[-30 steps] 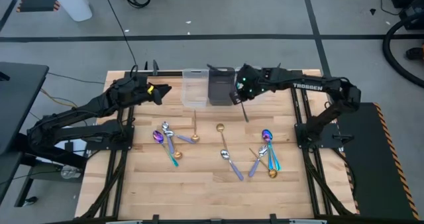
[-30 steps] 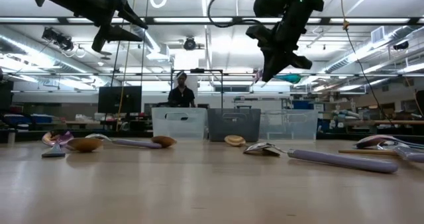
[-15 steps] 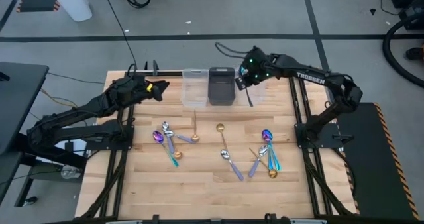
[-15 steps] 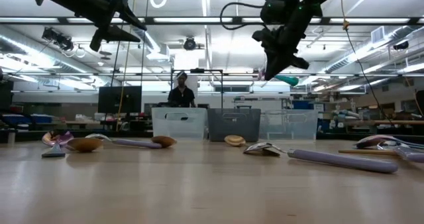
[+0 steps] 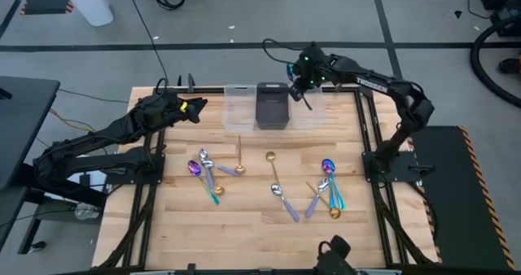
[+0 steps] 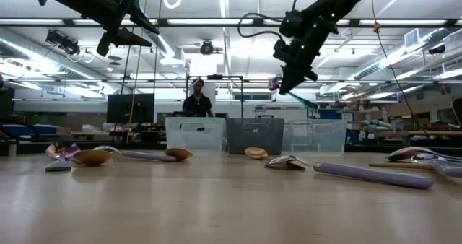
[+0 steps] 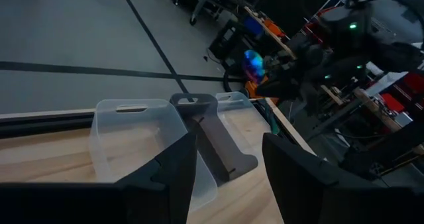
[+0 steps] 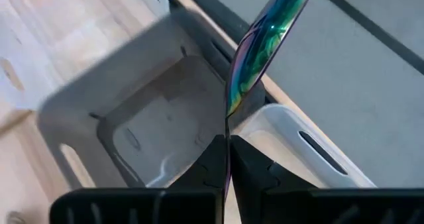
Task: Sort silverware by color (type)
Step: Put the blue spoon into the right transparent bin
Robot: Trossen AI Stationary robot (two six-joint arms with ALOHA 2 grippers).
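My right gripper (image 5: 299, 81) is raised over the far edge of the table by the three bins and is shut on a rainbow spoon (image 8: 255, 65), also seen in the low view (image 6: 303, 99). The other spoons lie flat on the table: a left cluster (image 5: 206, 171), two gold ones (image 5: 240, 157) (image 5: 273, 168), a silver one (image 5: 285, 202) and a right cluster (image 5: 329, 189). My left gripper (image 5: 195, 110) hangs open and holds nothing, above the table's far left part, short of the bins (image 7: 228, 164). My right gripper pinches the rainbow spoon between its two fingers (image 8: 212, 161) on a narrow part of the stem (image 8: 228, 132). The wider shiny length runs on ahead of the fingers. The spoon is lifted clear, tilted, above the dark bin and the right clear bin.
Along the far edge stand a clear bin (image 5: 237, 111), a dark bin (image 5: 272, 106) and a second clear bin (image 5: 316, 106), side by side. Bare wood (image 5: 244, 226) lies near the front edge. A person (image 6: 196, 99) stands far behind the table.
My right gripper has carried the rainbow spoon from above the table just in front of the bins toward the far edge, rising a little and turning its wrist. It now stands over the far side of the bins, still shut on the spoon.
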